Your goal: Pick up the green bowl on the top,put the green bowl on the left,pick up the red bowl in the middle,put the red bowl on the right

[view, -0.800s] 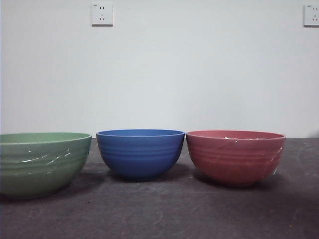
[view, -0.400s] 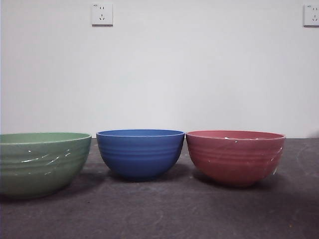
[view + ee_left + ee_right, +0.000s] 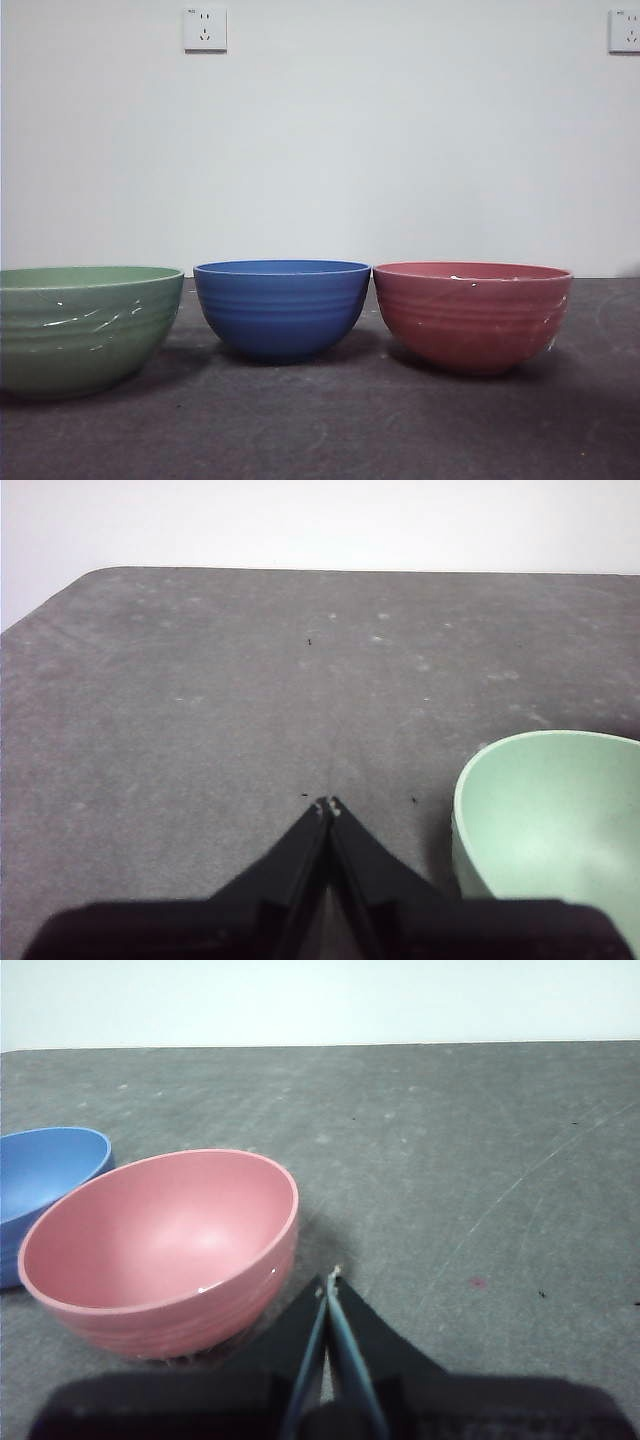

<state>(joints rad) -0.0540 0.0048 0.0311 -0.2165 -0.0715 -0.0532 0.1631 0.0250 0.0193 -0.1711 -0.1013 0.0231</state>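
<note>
Green bowl (image 3: 85,328) upright near left edge of bench (image 3: 330,430). Blue bowl (image 3: 281,308) at centre. Red bowl (image 3: 471,314) upright beside it, toward right edge. Left gripper (image 3: 328,806) pressed together, empty, near green bowl. Right gripper (image 3: 331,1278) pressed together, empty, near red bowl.

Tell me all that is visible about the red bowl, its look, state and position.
The red bowl is round, muted pinkish-red, with faint horizontal ribs and small white highlights near its rim. It looks like glossy glazed ceramic. It stands upright and empty on the dark grey table, at the right end of the row, close beside the blue bowl. The right tool, shut, sits near it without touching.
</note>
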